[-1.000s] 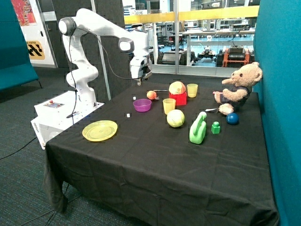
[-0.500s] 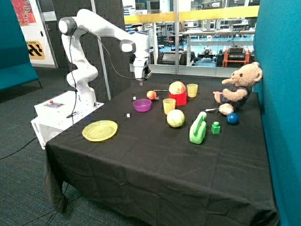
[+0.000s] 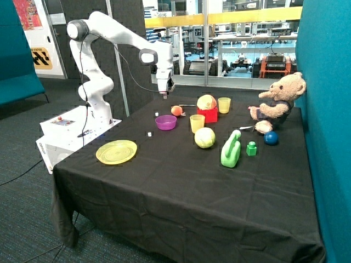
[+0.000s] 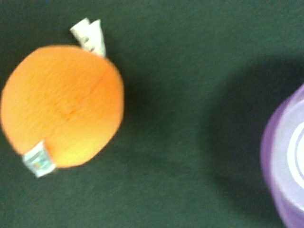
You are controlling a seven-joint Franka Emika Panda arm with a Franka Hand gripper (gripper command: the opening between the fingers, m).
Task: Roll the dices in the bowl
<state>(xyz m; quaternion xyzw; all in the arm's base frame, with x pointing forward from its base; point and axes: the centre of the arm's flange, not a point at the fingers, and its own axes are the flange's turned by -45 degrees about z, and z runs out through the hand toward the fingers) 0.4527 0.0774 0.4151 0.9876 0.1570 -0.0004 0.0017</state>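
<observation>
Two tiny white dice are lying on the black desk (image 3: 181,192), both outside the purple bowl (image 3: 165,122): one die (image 3: 156,114) is sitting at about ten o'clock from the bowl, near the desk's far edge, and the other die (image 3: 148,133) is sitting at about eight o'clock from it, between the bowl and the yellow plate (image 3: 116,152). Nothing is showing inside the bowl. The white arm is holding its claw (image 3: 164,94) up in the air, above the desk's far edge, over the spot between the bowl and the small orange ball (image 3: 176,110) (which is resting at roughly one o'clock from the bowl). Whether the claw is apart or together I cannot tell. The wrist camera is looking straight down on the orange ball (image 4: 61,105) and part of the bowl's purple rim (image 4: 280,156), the two well apart on the dark cloth.
</observation>
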